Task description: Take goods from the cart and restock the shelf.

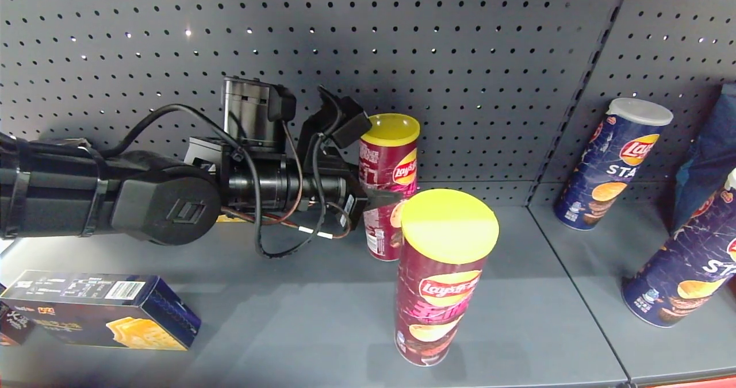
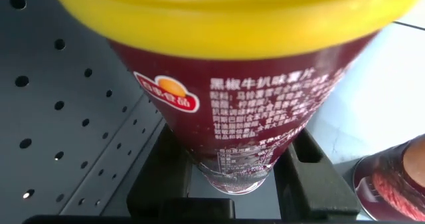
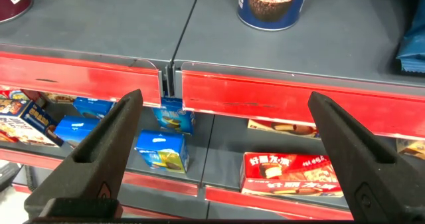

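Head cam overlooks shelf (image 1: 287, 319); L wrist cam tight on can (image 2: 252, 117).

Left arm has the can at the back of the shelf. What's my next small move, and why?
Probably open the left gripper and let go. The rear red can it grips stands upright, its base seemingly down on the shelf near the pegboard, behind the front red can and apart from it. Placement looks done, so release before pulling back.
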### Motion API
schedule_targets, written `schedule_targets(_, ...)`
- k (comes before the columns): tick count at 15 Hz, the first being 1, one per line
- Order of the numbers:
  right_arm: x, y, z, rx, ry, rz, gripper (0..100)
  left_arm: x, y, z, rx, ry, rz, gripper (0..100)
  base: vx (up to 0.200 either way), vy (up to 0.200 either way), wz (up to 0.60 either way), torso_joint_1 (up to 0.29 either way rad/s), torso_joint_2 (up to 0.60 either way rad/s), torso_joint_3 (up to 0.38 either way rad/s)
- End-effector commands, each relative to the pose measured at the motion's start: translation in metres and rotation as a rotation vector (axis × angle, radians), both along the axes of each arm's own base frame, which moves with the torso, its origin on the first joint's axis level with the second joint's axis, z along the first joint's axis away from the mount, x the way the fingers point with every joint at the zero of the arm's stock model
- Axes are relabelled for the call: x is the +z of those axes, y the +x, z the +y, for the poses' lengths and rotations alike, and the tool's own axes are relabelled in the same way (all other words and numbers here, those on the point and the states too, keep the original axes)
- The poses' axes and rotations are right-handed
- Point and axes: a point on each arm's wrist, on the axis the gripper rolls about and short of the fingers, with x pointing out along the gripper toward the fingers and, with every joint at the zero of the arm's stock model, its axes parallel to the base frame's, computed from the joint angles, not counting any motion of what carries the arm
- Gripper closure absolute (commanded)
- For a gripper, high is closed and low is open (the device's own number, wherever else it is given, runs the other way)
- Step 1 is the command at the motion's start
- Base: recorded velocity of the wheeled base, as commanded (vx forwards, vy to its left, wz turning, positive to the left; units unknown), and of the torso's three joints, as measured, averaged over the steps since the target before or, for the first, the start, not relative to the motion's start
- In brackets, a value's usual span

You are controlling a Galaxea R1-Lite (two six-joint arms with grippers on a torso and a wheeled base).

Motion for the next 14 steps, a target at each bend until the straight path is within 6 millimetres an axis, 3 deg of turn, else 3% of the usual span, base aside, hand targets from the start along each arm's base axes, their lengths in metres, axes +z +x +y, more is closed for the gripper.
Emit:
schedule_targets(1, 0.0, 0.0, 0.0, 0.001, -0.001, 0.002, 0, -0.001, 0.0, 0.0, -0.001, 0.003, 0.0, 0, 0.0, 0.0, 0.0, 0.0, 0.0, 0.0)
schedule_targets(6, 0.0, 0.0, 0.0, 0.001, -0.001, 0.002, 0, 0.0, -0.005, 0.002, 0.0, 0.003, 0.003, 0, 0.0, 0.0, 0.0, 0.0, 0.0, 0.0)
schedule_targets(14, 0.0, 0.0, 0.0, 0.001, -0.001, 0.002, 0, -0.007, -0.037, 0.03, 0.09, 0.023, 0.013, 0, 0.0, 0.0, 0.0, 0.0, 0.0, 0.0)
